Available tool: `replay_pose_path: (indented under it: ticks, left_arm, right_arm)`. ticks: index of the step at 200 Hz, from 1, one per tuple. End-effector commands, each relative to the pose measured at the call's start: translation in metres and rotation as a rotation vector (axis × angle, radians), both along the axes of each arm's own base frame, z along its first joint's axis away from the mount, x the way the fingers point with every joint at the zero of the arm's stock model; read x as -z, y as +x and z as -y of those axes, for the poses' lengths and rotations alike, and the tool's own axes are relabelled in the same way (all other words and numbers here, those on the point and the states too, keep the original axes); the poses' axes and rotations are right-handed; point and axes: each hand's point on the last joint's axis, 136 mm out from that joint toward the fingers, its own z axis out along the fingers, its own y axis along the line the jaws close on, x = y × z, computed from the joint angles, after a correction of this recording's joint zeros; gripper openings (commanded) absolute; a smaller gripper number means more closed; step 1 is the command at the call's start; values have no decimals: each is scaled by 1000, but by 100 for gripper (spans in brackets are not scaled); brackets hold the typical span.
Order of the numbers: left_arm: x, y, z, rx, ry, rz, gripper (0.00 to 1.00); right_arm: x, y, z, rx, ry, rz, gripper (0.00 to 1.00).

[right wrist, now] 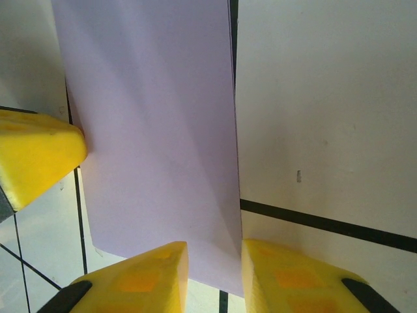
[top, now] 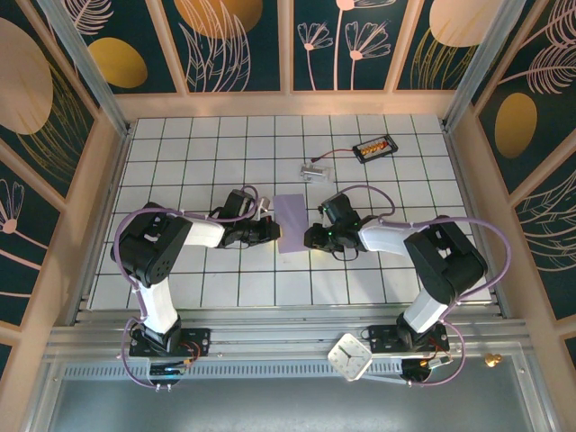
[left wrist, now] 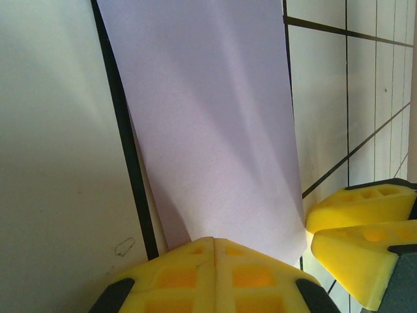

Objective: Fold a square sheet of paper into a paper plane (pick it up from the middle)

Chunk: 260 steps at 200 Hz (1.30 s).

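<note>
The square sheet of paper (top: 292, 222) lies on the white tiles as a narrow lavender strip, folded lengthwise; it has no dart shape. My left gripper (top: 274, 230) is at its left long edge, low over the table. In the left wrist view its jaws (left wrist: 215, 244) are shut together, tips over the paper (left wrist: 208, 130). My right gripper (top: 312, 238) is at the strip's right side near the front corner. Its fingers (right wrist: 215, 254) stand open, with the corner of the paper (right wrist: 156, 130) lying between and under them. A faint diagonal crease runs to that corner.
A small clear plastic piece with a wire (top: 315, 169) and a black box with orange parts (top: 374, 147) lie further back on the tiles. A white clock-like square (top: 350, 355) sits on the front rail. Wooden frame walls (top: 288, 103) enclose the table.
</note>
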Motion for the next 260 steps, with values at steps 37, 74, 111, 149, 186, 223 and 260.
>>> replay_pose_path:
  ticks: [37, 74, 111, 149, 186, 223, 260]
  left_arm:
    - [33, -17, -16, 11, 117, -71, 0]
    - [32, -17, -16, 13, 121, -67, 0]
    - [31, -16, -16, 12, 123, -64, 0]
    - [31, -15, -17, 13, 128, -61, 0]
    - [32, -16, -17, 12, 129, -62, 0]
    - [33, -17, -17, 15, 128, -63, 0]
    - [31, -17, -17, 16, 126, -61, 0]
  right_arm:
    - [-13, 5, -20, -41, 102, 6, 27]
    - [-18, 8, -20, -39, 122, 19, 27]
    - [-17, 13, -1, -2, 13, 47, 27]
    - [-6, 10, 6, 6, -47, 31, 27]
    - [0, 7, 1, -7, -49, 20, 27]
    - [-6, 2, -20, -52, 51, 0, 27]
    - [-4, 2, -21, -47, 55, -10, 25]
